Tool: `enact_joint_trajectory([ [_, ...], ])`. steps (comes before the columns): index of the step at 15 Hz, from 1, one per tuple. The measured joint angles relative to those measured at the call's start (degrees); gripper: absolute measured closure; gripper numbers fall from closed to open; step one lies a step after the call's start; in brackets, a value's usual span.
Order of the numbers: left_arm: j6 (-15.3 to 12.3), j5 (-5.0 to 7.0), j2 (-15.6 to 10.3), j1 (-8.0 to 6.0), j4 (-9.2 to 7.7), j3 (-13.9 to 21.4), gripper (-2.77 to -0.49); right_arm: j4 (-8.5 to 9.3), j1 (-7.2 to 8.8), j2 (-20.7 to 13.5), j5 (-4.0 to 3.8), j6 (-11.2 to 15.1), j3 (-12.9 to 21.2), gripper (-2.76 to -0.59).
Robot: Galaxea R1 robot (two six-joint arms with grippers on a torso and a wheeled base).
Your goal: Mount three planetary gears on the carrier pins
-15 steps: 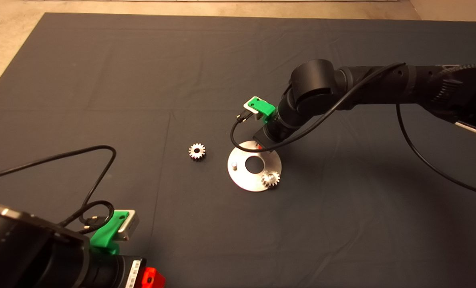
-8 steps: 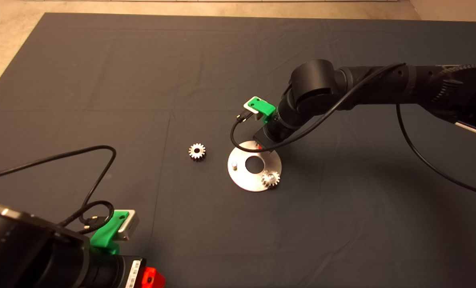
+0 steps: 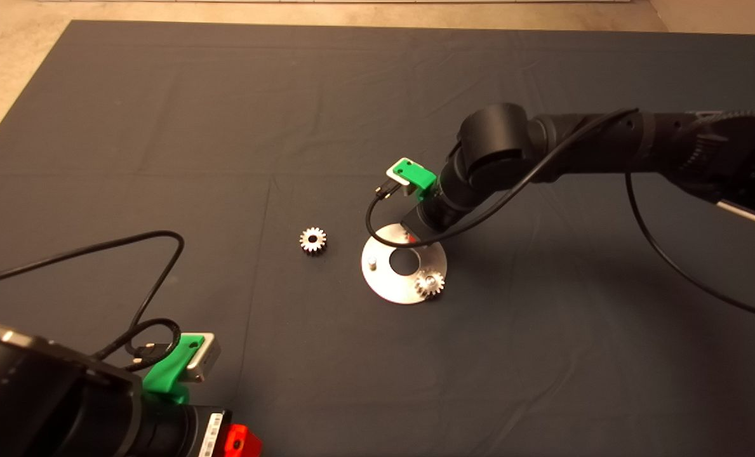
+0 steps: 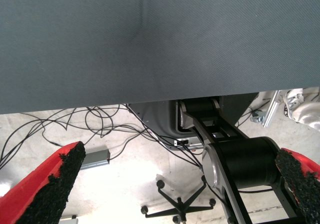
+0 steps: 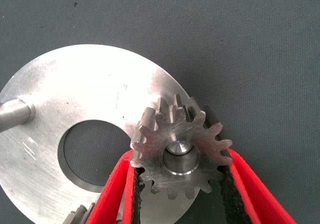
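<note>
On the far side of the carrier disc [image 3: 404, 263], we have the right gripper [image 5: 177, 194] closed on one planetary gear [image 5: 179, 151], its two pads [image 5: 134, 196] pressing the teeth from either side. In the right wrist view the tip of a pin [image 5: 179, 153] shows inside the gear's bore, so we judge the gear to be threaded on that pin, though we cannot tell whether it sits flat on the disc. A second gear [image 3: 429, 283] rests on the near side of the disc, apparently on its own pin. The third pin [image 3: 371, 260] stands bare at the disc's left side, and the last gear [image 3: 313, 240] lies flat on the mat [image 3: 161, 127], to the left of the disc and apart from it. Our left gripper [image 4: 190, 184] waits well to the near left of the disc, fingers spread and holding nothing.

From here we see several risks. If we open the fingers while the gear is tilted or only partly down, it may bind on the pin or tip off. If we lift away before the pads let go, they could drag the gear back up, since the teeth bite into the soft pads. Any sideways push from the closed gripper could also slide the loose disc across the mat and upset the gear on the near side. The bare pin and the loose gear then call for a fresh pick, and we must avoid knocking the two gears already on the disc.
</note>
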Motion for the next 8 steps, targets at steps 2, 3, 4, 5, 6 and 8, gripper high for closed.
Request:
enact_joint_trajectory([
  [2, 0.00, -0.17, 0.03, 0.00, -0.11, 0.01, -2.77, -0.13, -0.09, -0.02, 0.37, -0.01, -0.16, -0.89],
  [3, 0.00, -0.13, 0.02, 0.00, -0.16, 0.01, -2.77, -0.15, -0.11, -0.02, 0.37, -0.02, -0.20, -0.89],
  [4, 0.00, -0.14, 0.02, 0.00, -0.16, 0.00, -2.77, -0.15, -0.11, -0.02, 0.42, -0.02, -0.29, -0.89],
  [5, 0.00, -0.14, 0.02, 0.00, -0.16, 0.00, -2.77, -0.15, -0.11, -0.02, 0.43, -0.02, -0.29, -0.89],
  [6, 0.00, -0.13, 0.02, 0.00, -0.16, 0.00, -2.77, -0.15, -0.11, -0.02, 0.43, -0.02, -0.29, -0.89],
  [8, 0.00, -0.13, 0.02, 0.00, -0.16, 0.00, -2.77, -0.15, -0.11, -0.02, 0.43, -0.02, -0.29, -0.89],
])
